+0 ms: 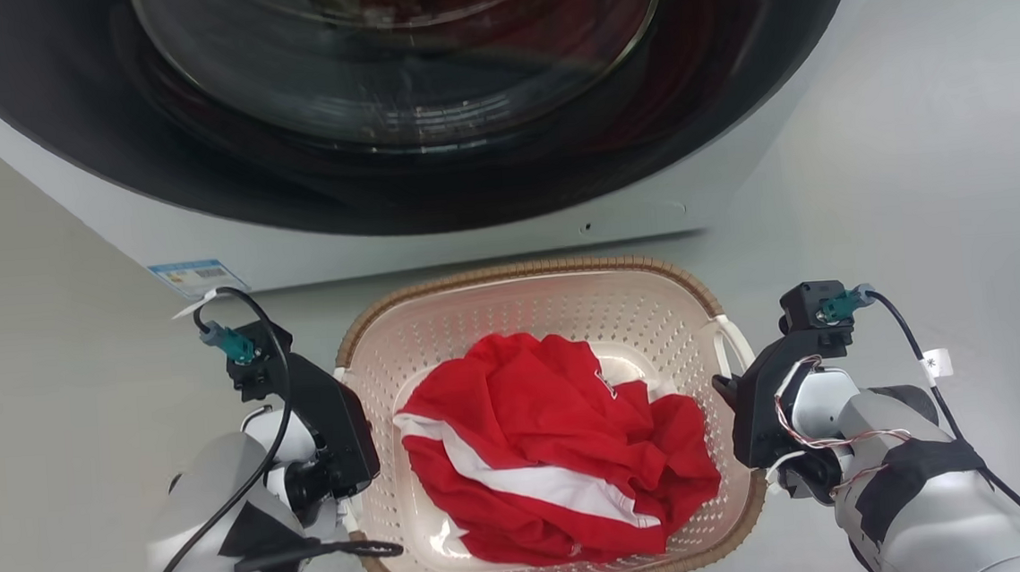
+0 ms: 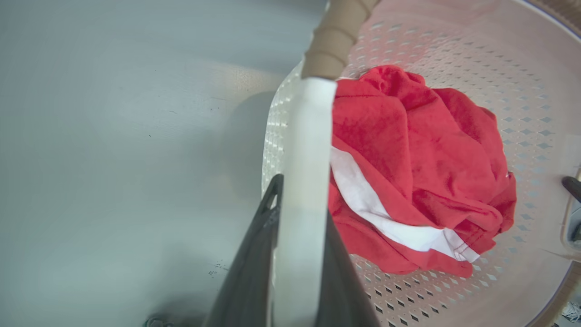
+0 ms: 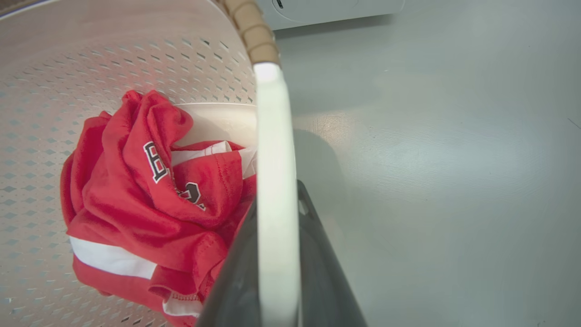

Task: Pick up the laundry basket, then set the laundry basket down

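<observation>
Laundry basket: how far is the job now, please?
Done: left gripper and right gripper are each shut on a white side handle of the laundry basket, which holds a red garment. In hand: the lift; I cannot tell if it is off the floor. Left: setting it down.

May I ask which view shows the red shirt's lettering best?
The right wrist view: the dark, white-edged lettering on the red shirt faces that camera up close. The head view gives a tiny trace at a fold; the left wrist view, red folds and a white stripe.
</observation>
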Tool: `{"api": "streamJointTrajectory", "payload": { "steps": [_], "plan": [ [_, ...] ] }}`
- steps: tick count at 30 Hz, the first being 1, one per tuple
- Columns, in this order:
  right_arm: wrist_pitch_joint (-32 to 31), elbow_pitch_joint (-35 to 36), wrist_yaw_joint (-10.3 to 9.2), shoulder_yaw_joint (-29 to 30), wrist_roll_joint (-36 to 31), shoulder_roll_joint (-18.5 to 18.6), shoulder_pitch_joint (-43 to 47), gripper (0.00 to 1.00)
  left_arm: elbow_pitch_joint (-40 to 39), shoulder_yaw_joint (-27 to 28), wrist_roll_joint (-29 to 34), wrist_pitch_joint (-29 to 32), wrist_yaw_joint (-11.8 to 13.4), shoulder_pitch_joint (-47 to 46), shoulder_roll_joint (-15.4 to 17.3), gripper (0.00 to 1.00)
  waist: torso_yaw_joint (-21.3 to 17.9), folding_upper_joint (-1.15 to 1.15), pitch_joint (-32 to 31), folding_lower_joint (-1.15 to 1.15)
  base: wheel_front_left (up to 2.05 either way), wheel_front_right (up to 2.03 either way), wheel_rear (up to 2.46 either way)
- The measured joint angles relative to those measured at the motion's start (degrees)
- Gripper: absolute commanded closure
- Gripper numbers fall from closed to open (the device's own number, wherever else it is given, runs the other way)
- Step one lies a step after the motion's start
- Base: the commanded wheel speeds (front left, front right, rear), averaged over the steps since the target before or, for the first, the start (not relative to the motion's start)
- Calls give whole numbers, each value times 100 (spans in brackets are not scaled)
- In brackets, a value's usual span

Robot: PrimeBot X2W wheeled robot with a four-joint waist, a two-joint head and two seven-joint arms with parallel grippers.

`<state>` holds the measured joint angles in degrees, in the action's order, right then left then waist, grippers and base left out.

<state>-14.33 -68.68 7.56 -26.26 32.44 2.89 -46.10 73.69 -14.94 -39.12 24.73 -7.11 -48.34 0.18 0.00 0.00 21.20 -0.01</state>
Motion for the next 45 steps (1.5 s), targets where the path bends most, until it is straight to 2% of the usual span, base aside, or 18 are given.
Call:
{"api": "streamJointTrajectory", "payload": {
  "steps": [20, 29, 45],
  "plan": [
    [-940, -22, 0, -177, 578, -3, 383, 100, 97, -25, -313, 706, 14, 437, 37, 100, 24, -1, -1193, 0, 0, 0, 0],
    [-1299, -21, -1, -255, 823, -5, 619, 100, 112, -66, -361, 905, 109, 715, 38, 100, 42, 0, -1742, 0, 0, 0, 0],
    [-1592, 43, -7, -375, 1100, -9, 765, 100, 121, -89, -380, 1058, 158, 893, 55, 100, 64, 0, -2114, 1, 0, 0, 0]
  ]
}}
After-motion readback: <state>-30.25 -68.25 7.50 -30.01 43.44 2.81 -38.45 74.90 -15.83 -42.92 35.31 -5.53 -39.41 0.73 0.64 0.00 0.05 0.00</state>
